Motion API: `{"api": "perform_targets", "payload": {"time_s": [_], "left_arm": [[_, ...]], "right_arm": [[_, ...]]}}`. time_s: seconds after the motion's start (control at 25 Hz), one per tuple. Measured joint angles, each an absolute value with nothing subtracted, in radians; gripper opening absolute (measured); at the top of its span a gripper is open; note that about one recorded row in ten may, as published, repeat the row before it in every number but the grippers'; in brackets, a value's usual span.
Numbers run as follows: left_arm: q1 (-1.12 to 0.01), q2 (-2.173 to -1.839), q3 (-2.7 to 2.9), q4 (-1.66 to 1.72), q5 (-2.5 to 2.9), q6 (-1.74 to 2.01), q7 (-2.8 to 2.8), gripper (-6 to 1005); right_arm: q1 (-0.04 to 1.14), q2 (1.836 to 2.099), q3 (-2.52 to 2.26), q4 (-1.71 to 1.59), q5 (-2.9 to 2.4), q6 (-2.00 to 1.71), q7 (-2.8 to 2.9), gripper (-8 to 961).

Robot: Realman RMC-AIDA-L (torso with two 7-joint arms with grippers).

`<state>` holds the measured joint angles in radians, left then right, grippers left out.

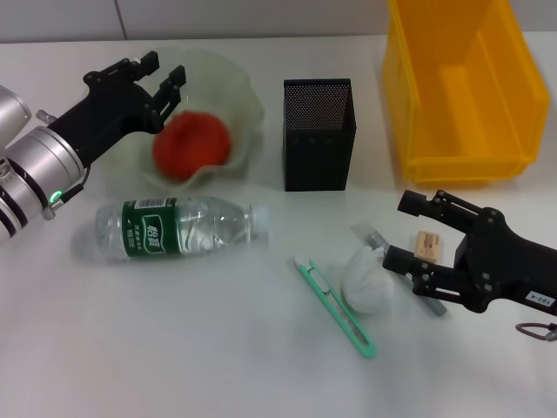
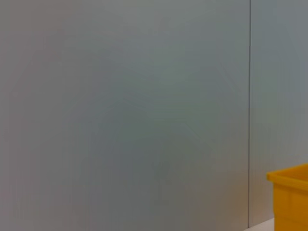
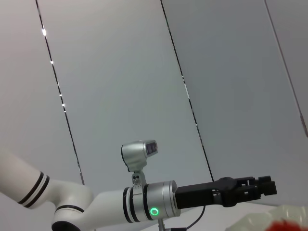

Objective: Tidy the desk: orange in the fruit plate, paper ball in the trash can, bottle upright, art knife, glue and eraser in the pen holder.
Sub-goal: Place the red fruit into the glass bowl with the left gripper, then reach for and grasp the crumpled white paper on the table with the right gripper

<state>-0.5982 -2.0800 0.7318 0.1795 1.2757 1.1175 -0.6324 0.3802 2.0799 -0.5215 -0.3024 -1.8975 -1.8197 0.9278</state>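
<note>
I see bottle (image 1: pixel 178 225) lying flat, long axis left-right, cap toward pen holder (image 1: pixel 318 133). Left gripper (image 1: pixel 164 80) spread over orange (image 1: pixel 191 144); right gripper (image 1: pixel 399 231) spread near paper ball (image 1: pixel 369 281).

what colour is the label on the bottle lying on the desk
Dark green with white print, seen best on the bottle in the head view.

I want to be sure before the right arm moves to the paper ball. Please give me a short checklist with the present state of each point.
1. Orange lies in the fruit plate: ok.
2. Left gripper open above the plate, holding nothing: ok.
3. Right gripper open beside the paper ball, not yet around it: ok.
4. Glue and eraser crowd the right gripper, so it could knock them: not ok.
5. Trash can open to receive the ball: ok.
6. Bottle upright: not ok, it lies on its side.
</note>
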Motion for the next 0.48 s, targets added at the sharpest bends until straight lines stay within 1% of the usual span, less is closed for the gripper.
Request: {"api": "perform_targets", "payload": {"time_s": [0.08,0.28,0.48], "left_arm": [[-0.599,-2.08,0.732,0.176,1.276,1.121,-0.633,363],[-0.6,-2.08,0.731,0.172,1.278,1.139,-0.649,534],[-0.574,-2.074,0.731,0.203,1.294,1.334,-0.778,692]], "right_arm": [[0.38,2.08,-0.522,-0.302,-1.897,-1.82,0.928,820],[0.382,2.08,-0.521,-0.302,-1.898,-1.819,0.928,821],[0.382,2.08,-0.522,-0.302,-1.898,-1.821,0.928,822]]}}
